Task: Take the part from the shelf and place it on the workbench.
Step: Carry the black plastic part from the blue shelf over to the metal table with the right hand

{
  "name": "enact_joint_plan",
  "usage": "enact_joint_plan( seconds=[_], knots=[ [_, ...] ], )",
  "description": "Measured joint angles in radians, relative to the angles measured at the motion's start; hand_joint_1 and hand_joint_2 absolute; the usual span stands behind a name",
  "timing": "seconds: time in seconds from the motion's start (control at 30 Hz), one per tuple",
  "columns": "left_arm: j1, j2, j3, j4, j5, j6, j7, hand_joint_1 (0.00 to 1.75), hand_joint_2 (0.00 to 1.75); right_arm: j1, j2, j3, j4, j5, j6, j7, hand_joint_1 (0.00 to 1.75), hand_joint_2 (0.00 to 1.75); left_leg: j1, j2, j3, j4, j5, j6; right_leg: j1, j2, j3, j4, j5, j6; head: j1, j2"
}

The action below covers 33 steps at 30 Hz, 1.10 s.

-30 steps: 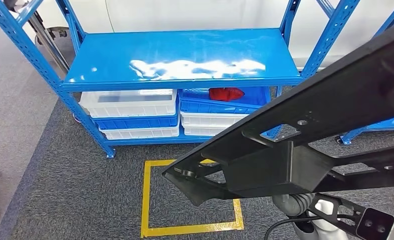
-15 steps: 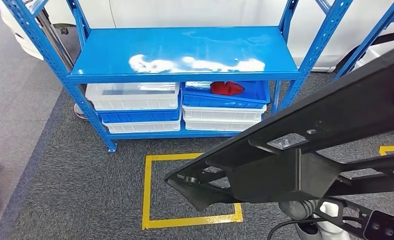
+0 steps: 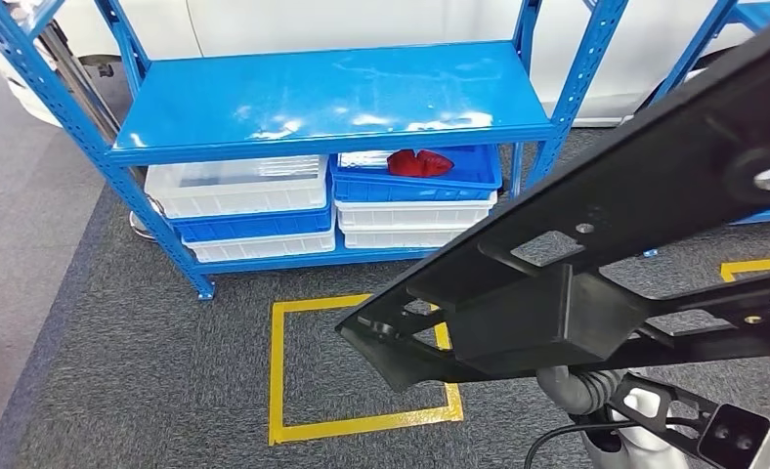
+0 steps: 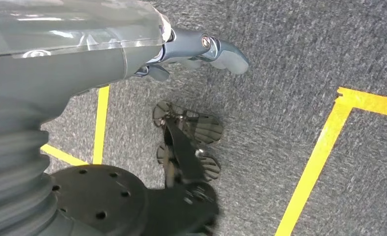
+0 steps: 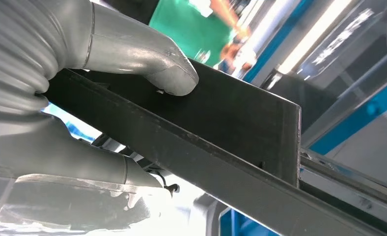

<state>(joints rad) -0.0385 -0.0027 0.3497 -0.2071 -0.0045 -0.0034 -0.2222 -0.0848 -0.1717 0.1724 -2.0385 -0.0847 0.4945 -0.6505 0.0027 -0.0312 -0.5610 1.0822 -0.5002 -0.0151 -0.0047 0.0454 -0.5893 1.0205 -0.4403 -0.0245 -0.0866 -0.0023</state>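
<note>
The right hand (image 5: 108, 113) is gripping a long black frame part (image 3: 596, 264), its thick grey thumb pressing on the part's flat face while the fingers are wrapping under the lower edge, so the piece is being clamped across its width rather than along it; that grip probably is keeping the heavy, lopsided piece from twisting during the carry. The part is being held in the air in front of the blue shelf rack (image 3: 332, 98), well apart from it and above the grey carpet, with its lower tip hanging over the yellow tape square (image 3: 362, 425) marked on the floor in front of the rack. Its long axis is running diagonally, the narrow rounded end pointing down toward the rack's left foot and the wide end rising away to the rack's right. The rack's top shelf is showing a bare glossy deck, and below it stacked white and blue bins are sitting, one of them holding a red object (image 3: 418, 162). The left hand (image 4: 201, 51) is hanging over the carpet with nothing in it, fingers slightly apart and loosely extended. No workbench is showing here, so the placing step is judged not yet begun.
</note>
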Motion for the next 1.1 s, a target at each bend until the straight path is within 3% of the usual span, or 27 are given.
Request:
enact_joint_plan(
  seconds=[0.07,0.17,0.23,0.3,0.37,0.4,0.47,0.53,0.57,0.67,0.73,0.8,0.83,0.87,0.9,0.93,0.97,1.03,1.1],
  knots=[
    [0.001,0.000,0.006,0.000,-0.006,0.016,-0.002,0.00,1.75,-0.001,0.000,0.005,0.000,0.020,-0.028,0.000,1.75,1.75,-0.002,-0.022,0.036,-0.073,0.014,0.007,-0.001,0.013,-0.007,0.003,0.006,0.009,0.000,0.000],
    [-0.001,0.000,0.009,0.000,-0.015,0.050,-0.002,0.00,1.75,0.002,0.000,0.023,-0.004,0.041,-0.061,0.000,1.75,1.75,-0.003,-0.002,0.038,-0.085,0.024,0.021,-0.003,0.028,-0.015,0.004,0.013,0.027,0.000,0.000],
    [-0.002,0.000,0.012,0.000,-0.017,0.068,0.001,0.00,1.75,0.001,0.000,0.038,-0.012,0.055,-0.083,0.000,1.75,1.75,0.000,0.018,0.037,-0.096,0.036,0.034,-0.001,0.006,-0.040,0.053,-0.024,0.034,0.000,0.000],
    [0.000,0.000,0.015,0.000,-0.017,0.073,0.005,0.00,1.75,0.000,0.002,0.055,-0.020,0.076,-0.117,0.000,1.75,1.75,-0.002,0.039,0.031,-0.097,0.041,0.040,-0.004,-0.025,-0.094,0.175,-0.095,0.038,0.000,0.000],
    [0.003,0.000,0.019,0.000,-0.020,0.068,0.008,0.00,1.75,0.001,0.003,0.072,-0.029,0.098,-0.163,0.000,1.75,1.75,-0.004,0.061,0.025,-0.095,0.042,0.041,-0.009,-0.034,-0.133,0.273,-0.131,0.043,0.000,0.000],
    [0.003,0.001,0.020,0.000,-0.023,0.065,0.008,0.00,1.75,0.001,0.003,0.080,-0.035,0.106,-0.186,0.000,1.75,1.75,-0.004,0.072,0.023,-0.093,0.042,0.041,-0.011,-0.037,-0.128,0.273,-0.122,0.045,0.000,0.000],
    [0.003,0.001,0.023,0.000,-0.030,0.059,0.009,0.00,1.75,-0.005,0.003,0.095,-0.048,0.110,-0.226,0.000,1.75,1.75,-0.004,0.091,0.021,-0.088,0.039,0.037,-0.014,-0.062,-0.062,0.165,-0.066,0.047,0.000,0.000],
    [0.002,0.004,0.025,0.000,-0.036,0.052,0.008,0.00,1.75,-0.019,0.003,0.108,-0.063,0.099,-0.251,0.000,1.75,1.75,-0.008,0.107,0.020,-0.080,0.034,0.027,-0.008,-0.107,0.003,0.046,-0.031,0.039,0.000,0.000],
    [0.002,0.007,0.026,0.000,-0.040,0.049,0.007,0.00,1.75,-0.026,0.003,0.112,-0.070,0.090,-0.256,0.000,1.75,1.75,-0.010,0.115,0.020,-0.077,0.032,0.022,-0.004,-0.120,0.015,0.019,-0.027,0.032,0.000,0.000],
    [-0.002,0.015,0.028,0.000,-0.055,0.050,0.007,0.00,1.75,-0.033,0.002,0.117,-0.089,0.057,-0.240,0.000,1.75,1.75,-0.010,0.137,0.020,-0.073,0.028,0.004,0.000,-0.097,0.010,0.007,-0.023,0.010,0.000,0.000],
    [-0.004,0.021,0.028,0.000,-0.060,0.054,0.008,0.00,1.75,-0.035,0.002,0.117,-0.102,0.042,-0.217,0.000,1.75,1.75,-0.004,0.106,0.005,-0.033,-0.005,-0.007,-0.002,-0.076,0.009,0.000,-0.015,-0.004,0.000,0.000],
    [-0.001,0.026,0.029,0.000,-0.061,0.056,0.008,0.00,1.75,-0.035,0.001,0.116,-0.111,0.035,-0.194,0.000,1.75,1.75,0.000,0.058,-0.042,0.081,-0.072,-0.014,-0.002,-0.055,0.006,-0.002,-0.009,-0.012,0.000,0.000],
    [0.001,0.028,0.030,0.000,-0.060,0.055,0.008,0.00,1.75,-0.034,0.001,0.114,-0.112,0.033,-0.182,0.000,1.75,1.75,0.000,0.048,-0.072,0.148,-0.100,-0.016,-0.001,-0.042,0.004,-0.001,-0.008,-0.015,0.000,0.000],
    [0.004,0.029,0.031,0.000,-0.059,0.055,0.007,0.00,1.75,-0.032,0.001,0.112,-0.113,0.032,-0.170,0.000,1.75,1.75,0.000,0.043,-0.093,0.193,-0.112,-0.017,0.001,-0.029,0.002,0.000,-0.006,-0.016,0.000,0.000],
    [0.005,0.030,0.032,0.000,-0.057,0.055,0.004,0.00,1.75,-0.030,0.001,0.109,-0.114,0.031,-0.158,0.000,1.75,1.75,0.000,0.041,-0.098,0.206,-0.105,-0.016,0.002,-0.015,0.000,0.002,-0.006,-0.016,0.000,0.000],
    [0.006,0.030,0.034,0.000,-0.055,0.055,0.000,0.00,1.75,-0.029,0.001,0.105,-0.114,0.029,-0.145,0.000,1.75,1.75,0.000,0.038,-0.086,0.179,-0.080,-0.014,0.002,-0.002,-0.001,0.004,-0.005,-0.016,0.000,0.000],
    [0.005,0.031,0.036,0.000,-0.052,0.055,-0.004,0.00,1.75,-0.028,0.001,0.101,-0.115,0.028,-0.132,0.000,1.75,1.75,0.001,0.028,-0.058,0.119,-0.043,-0.011,0.003,0.010,-0.001,0.006,-0.005,-0.016,0.000,0.000],
    [0.004,0.033,0.041,0.000,-0.050,0.055,-0.014,0.00,1.75,-0.030,0.001,0.093,-0.116,0.026,-0.112,0.000,1.75,1.75,0.003,-0.017,0.002,-0.011,0.008,-0.003,0.003,0.033,-0.004,0.011,-0.003,-0.010,0.000,0.000],
    [0.003,0.035,0.046,0.000,-0.051,0.055,-0.023,0.00,1.75,-0.032,0.001,0.090,-0.117,0.024,-0.102,0.000,1.75,1.75,0.002,-0.045,0.025,-0.067,0.017,0.004,0.000,0.054,-0.013,0.012,0.003,0.001,0.000,0.000]
  ],
)
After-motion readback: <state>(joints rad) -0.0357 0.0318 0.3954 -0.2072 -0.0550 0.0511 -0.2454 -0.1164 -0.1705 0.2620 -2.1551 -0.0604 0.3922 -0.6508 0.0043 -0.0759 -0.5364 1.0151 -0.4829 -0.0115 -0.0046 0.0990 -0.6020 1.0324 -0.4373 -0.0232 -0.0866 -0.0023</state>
